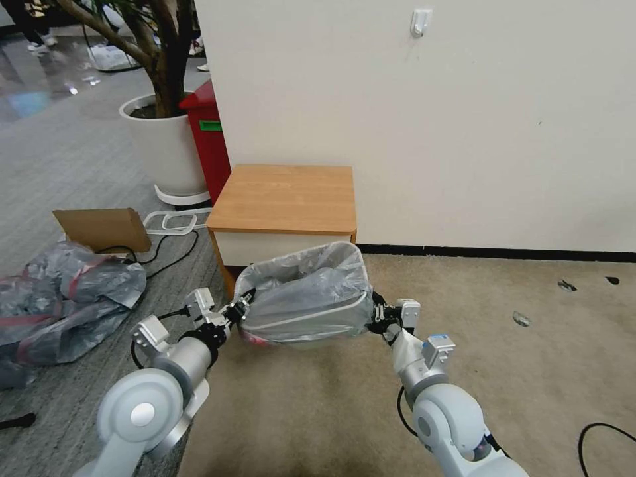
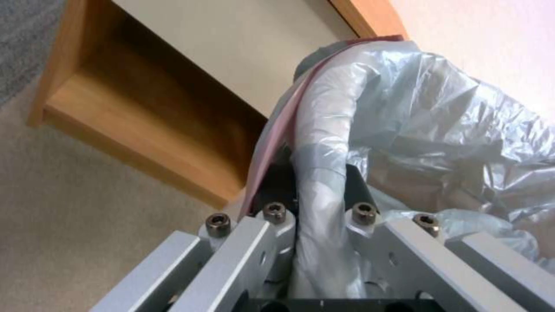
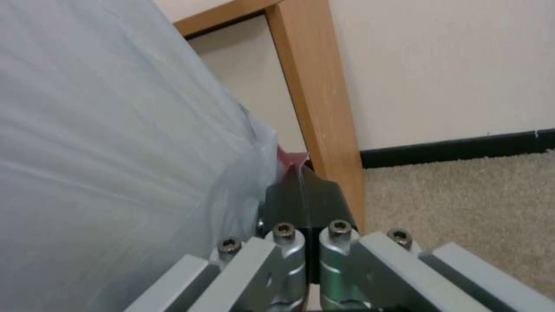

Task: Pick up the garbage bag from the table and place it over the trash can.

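The garbage bag (image 1: 311,295), translucent grey with a pink-red band, is stretched open between both grippers just in front of the table (image 1: 285,199). My left gripper (image 1: 237,310) is shut on the bag's left edge; in the left wrist view a roll of plastic (image 2: 324,143) runs between its fingers (image 2: 277,182). My right gripper (image 1: 376,317) is shut on the right edge, pinching the red band (image 3: 289,157). A pale rim showing through the bag looks like the trash can (image 1: 298,340); the bag hides the rest of it.
A heap of grey bags (image 1: 66,291) and a cardboard box (image 1: 103,228) lie on the floor at left, with cables (image 1: 165,242). A red bin (image 1: 209,139) and a white planter (image 1: 165,146) stand behind the table. Beige carpet lies open to the right.
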Robot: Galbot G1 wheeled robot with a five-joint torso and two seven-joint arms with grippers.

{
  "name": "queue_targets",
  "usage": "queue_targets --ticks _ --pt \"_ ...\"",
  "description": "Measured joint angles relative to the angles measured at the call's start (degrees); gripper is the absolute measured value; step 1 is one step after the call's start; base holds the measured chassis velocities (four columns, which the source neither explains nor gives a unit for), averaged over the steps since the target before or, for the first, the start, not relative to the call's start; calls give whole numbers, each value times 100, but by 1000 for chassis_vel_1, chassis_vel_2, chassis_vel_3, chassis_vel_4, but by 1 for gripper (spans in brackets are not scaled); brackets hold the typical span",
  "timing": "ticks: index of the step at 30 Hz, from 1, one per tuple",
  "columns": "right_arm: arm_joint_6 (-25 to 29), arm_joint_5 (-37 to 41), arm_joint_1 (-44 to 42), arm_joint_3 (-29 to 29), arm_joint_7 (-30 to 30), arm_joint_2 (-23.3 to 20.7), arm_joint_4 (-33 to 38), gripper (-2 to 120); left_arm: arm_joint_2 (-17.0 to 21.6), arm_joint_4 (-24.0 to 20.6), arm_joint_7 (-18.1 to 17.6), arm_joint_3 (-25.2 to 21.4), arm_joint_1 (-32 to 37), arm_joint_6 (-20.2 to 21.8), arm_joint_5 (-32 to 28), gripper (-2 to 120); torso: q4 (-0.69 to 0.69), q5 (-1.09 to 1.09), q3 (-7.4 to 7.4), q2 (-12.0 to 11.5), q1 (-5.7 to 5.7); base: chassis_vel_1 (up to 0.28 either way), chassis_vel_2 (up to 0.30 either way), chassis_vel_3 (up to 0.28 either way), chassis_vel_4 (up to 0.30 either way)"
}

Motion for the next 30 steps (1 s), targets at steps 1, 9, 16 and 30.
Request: queue_targets --ticks 1,9,16,30 --pt "-23 463 -83 -4 17 -34 257 8 33 62 1 45 -36 12 253 5 0 0 0 0 0 0 0 0 0" --pt "-47 1577 -307 86 35 -170 977 34 192 274 71 144 -168 41 875 5 0 0 0 0 0 0 0 0 0" --pt "-136 2095 -161 255 259 -382 1457 64 202 317 75 187 -173 96 1029 5 -1 0 0 0 0 0 0 0 0" --pt "-1110 1374 1337 -462 -619 -2196 1964 90 217 417 354 630 -106 134 2846 5 0 0 0 0 0 0 0 0 0"
